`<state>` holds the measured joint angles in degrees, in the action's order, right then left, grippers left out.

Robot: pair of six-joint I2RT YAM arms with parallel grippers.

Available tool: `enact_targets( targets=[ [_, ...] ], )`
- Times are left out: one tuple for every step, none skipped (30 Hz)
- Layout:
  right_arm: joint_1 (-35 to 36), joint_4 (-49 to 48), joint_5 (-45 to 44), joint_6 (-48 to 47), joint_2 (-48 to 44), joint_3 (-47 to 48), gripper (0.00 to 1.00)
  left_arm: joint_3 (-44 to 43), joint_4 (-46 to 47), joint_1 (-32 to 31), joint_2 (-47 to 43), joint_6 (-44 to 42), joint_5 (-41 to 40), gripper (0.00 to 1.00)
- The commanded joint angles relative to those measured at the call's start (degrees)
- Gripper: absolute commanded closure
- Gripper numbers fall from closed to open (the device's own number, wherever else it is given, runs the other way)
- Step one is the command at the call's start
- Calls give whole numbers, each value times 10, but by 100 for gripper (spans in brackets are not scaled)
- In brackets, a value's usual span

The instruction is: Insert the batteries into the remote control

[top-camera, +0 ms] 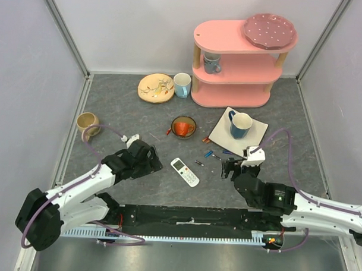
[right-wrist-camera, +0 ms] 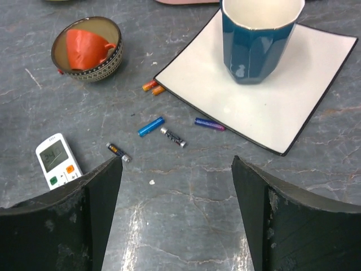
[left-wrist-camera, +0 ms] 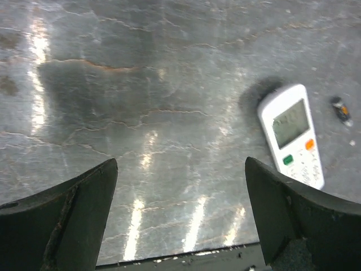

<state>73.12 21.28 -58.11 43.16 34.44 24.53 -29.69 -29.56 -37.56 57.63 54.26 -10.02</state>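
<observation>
The white remote control (top-camera: 185, 172) lies face up on the grey table between the two arms, its screen and buttons showing (left-wrist-camera: 291, 135) (right-wrist-camera: 58, 161). Several batteries lie loose to its right: a blue one (right-wrist-camera: 150, 126), a dark silver-tipped one (right-wrist-camera: 172, 136), a purple one (right-wrist-camera: 209, 123) against the plate's edge, a dark one with an orange band (right-wrist-camera: 118, 152) (left-wrist-camera: 340, 109), and an orange pair (right-wrist-camera: 153, 87). My left gripper (top-camera: 146, 158) (left-wrist-camera: 180, 165) stands open just left of the remote, holding nothing. My right gripper (top-camera: 230, 169) (right-wrist-camera: 176, 159) is open, above the table, near the batteries and empty.
A patterned bowl with an orange cup in it (right-wrist-camera: 86, 48) sits beyond the batteries. A blue mug (right-wrist-camera: 258, 34) stands on a white square plate (right-wrist-camera: 293, 101). Farther back are a pink shelf unit (top-camera: 237, 60), a floral plate (top-camera: 156, 87), a white cup (top-camera: 182, 84) and a tan cup (top-camera: 86, 121).
</observation>
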Motion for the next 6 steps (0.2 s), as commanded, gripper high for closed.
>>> enact_targets(
  targets=[
    [1,2,-50,20,46,49,14,15,52,2,-46,-22,40,1],
    [2,13,-48,22,57,66,13,24,77,2,-88,-16,40,1],
    [1,29,-46,22,74,71,13,33,88,2,-108,-14,38,2],
    [1,32,-40,21,81,76,12,45,98,2,-130,-14,34,2],
    [1,34,-36,17,85,81,11,47,96,2,-159,-19,25,2],
    [1,34,-33,15,90,82,10,46,89,2,-175,-22,19,1]
  ],
)
